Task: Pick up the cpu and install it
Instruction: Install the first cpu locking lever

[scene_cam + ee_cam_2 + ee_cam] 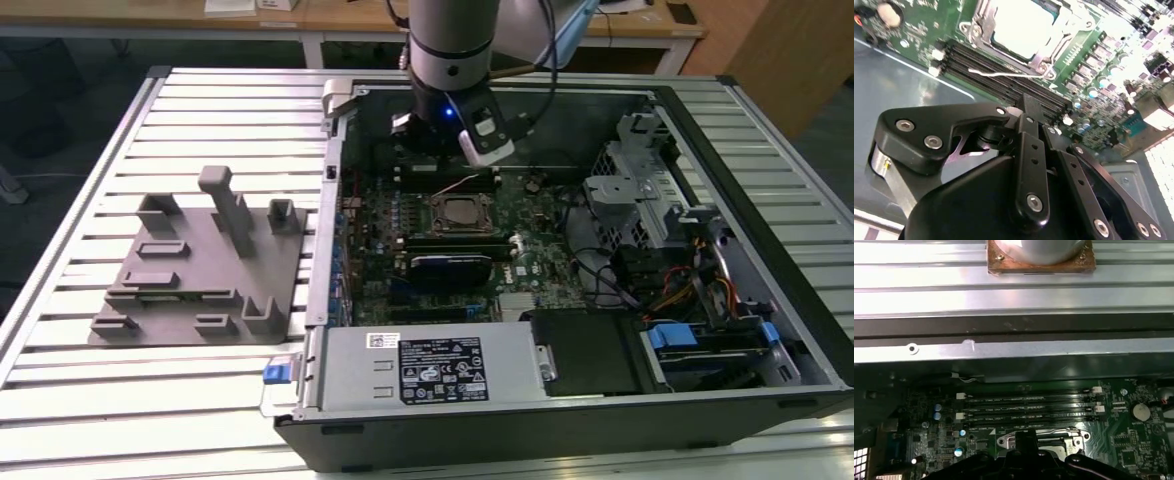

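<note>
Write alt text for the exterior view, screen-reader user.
A robot arm's gripper hangs inside an open computer case, above the motherboard, where the cpu sits in its socket. A grey fixture block lies on the slatted table at the exterior view's left.

The open computer case (561,260) lies on the slatted table (107,390), and I place everything by it. My arm (451,70) hangs over its far part, above the motherboard (454,250) inside. The cpu (462,211) sits in the socket on that board (just nearer than me). The fixture plate (200,265) rests outside the case, toward the exterior view's left.
</note>
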Tool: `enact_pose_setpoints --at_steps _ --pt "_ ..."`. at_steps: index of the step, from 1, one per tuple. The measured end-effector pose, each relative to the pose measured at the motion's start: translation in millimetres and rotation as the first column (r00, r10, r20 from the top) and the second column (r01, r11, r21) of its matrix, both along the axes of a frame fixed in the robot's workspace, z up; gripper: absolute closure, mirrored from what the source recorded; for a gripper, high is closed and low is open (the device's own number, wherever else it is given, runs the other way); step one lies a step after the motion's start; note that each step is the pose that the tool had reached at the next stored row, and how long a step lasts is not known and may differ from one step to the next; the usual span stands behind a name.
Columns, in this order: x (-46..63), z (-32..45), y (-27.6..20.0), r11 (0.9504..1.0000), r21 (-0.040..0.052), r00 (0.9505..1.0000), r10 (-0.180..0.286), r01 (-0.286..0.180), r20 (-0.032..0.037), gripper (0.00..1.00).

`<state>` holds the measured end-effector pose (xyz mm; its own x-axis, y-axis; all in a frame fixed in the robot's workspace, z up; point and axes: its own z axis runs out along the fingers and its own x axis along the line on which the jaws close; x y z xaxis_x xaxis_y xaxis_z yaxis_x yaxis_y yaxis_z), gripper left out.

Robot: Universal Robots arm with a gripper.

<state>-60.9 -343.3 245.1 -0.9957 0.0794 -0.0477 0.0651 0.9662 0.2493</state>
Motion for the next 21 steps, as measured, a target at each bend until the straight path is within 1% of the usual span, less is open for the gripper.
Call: enact_pose_setpoints --at_steps 3,8,13,14,16,17,18,21 --pt "-0.1 -0.8 0.0 0.9997 -0.0077 0.9995 -0.023 0.023 0.021 0.89" --pt "0.0 -2.8 0.0 0.9985 -0.0141 0.9972 -0.052 0.053 0.0546 0.89" --pt "-0.1 -5.6 0.0 0.9971 -0.0157 0.9939 -0.073 0.074 0.0827 0.89" --pt "-0.1 -6.3 0.0 0.9969 -0.0161 0.9933 -0.075 0.077 0.0875 0.89" --pt "0.0 -8.1 0.0 0.9965 -0.0171 0.9924 -0.08 0.082 0.094 0.89" --pt "0.0 -9.2 0.0 0.9964 -0.0175 0.992 -0.081 0.083 0.0961 0.89" --pt "0.0 -12.7 0.0 0.9961 -0.0176 0.9916 -0.085 0.087 0.0974 0.89" --pt "0.0 -17.9 0.3 0.9958 -0.0178 0.9913 -0.088 0.09 0.0976 0.89"
